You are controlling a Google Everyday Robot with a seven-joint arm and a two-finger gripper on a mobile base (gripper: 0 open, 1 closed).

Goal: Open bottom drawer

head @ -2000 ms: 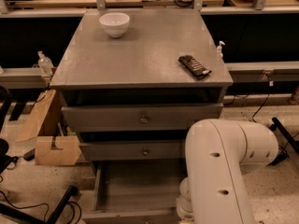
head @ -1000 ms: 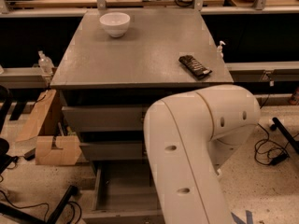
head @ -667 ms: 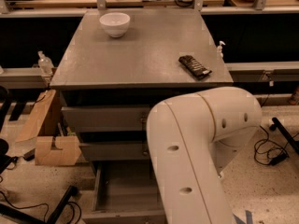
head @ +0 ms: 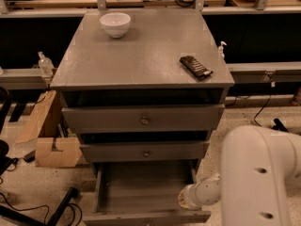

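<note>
My gripper, at the tip of the white arm reaching in from the lower right, sits low at the right-hand wall of the bottom drawer; whether the jaws are apart or together I cannot tell. The bottom drawer stands pulled well out from the grey 3-drawer cabinet, its shallow grey tray bare and its front edge near the lower border of the view. Above it, the middle drawer and the top drawer each show 1 small round knob at centre, with a dark gap over each front. On the cabinet's top, a white bowl rests at the back left and a dark flat packet lies near the right edge. A cardboard box sits on the speckled floor just left of the cabinet.
</note>
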